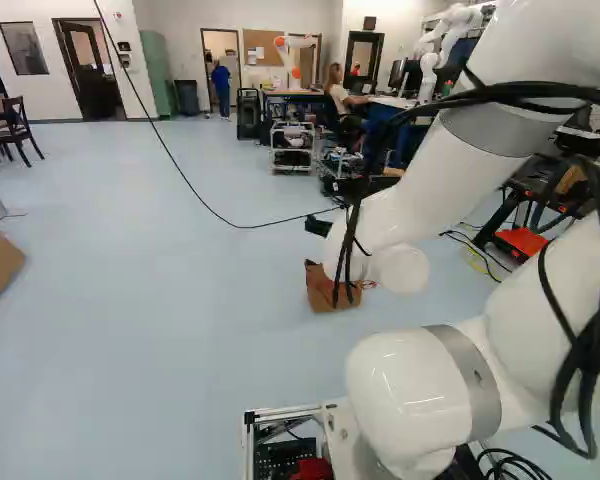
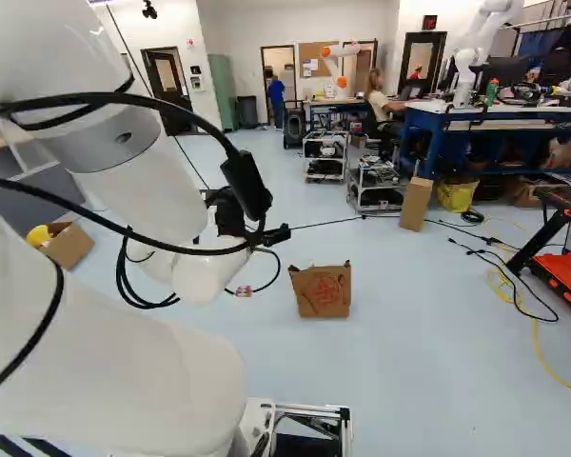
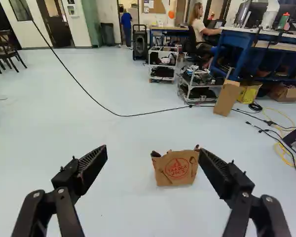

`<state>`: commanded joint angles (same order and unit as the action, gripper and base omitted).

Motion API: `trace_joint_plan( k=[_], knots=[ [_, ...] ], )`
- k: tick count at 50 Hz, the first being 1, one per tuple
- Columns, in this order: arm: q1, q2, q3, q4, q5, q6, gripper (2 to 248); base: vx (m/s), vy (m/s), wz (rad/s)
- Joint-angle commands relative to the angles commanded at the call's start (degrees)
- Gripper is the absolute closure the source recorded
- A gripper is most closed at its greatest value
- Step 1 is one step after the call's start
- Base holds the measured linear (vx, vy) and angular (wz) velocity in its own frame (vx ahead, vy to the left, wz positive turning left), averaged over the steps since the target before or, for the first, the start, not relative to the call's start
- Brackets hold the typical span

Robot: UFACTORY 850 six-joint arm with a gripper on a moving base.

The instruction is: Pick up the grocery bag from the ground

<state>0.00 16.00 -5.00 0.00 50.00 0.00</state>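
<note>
Grocery bag (image 1: 320,288), partly behind cables (image 1: 348,268) (left base view), contents unclear

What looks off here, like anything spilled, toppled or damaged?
I see no spill. The paper grocery bag stands upright, though its rim looks ragged. The odd part is loose cabling: a black cable crosses the floor beyond the bag, and a yellow cord trails at the right base view's right, possibly a snag.
</note>
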Motion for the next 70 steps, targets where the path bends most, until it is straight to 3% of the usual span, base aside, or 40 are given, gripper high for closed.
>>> trace_joint_plan(
  k=[29, 31, 70],
  knots=[
    [0.0, 0.0, 0.0, 0.0, 0.0, 0.0, 3, 0.251, -0.002, -0.038],
    [0.0, -2.3, -2.0, 0.0, 0.0, 0.0, 3, 0.199, -0.003, -0.041],
    [0.0, -15.3, -14.1, 0.5, 0.0, 0.0, 3, 0.011, 0.0, -0.003]
  ],
)
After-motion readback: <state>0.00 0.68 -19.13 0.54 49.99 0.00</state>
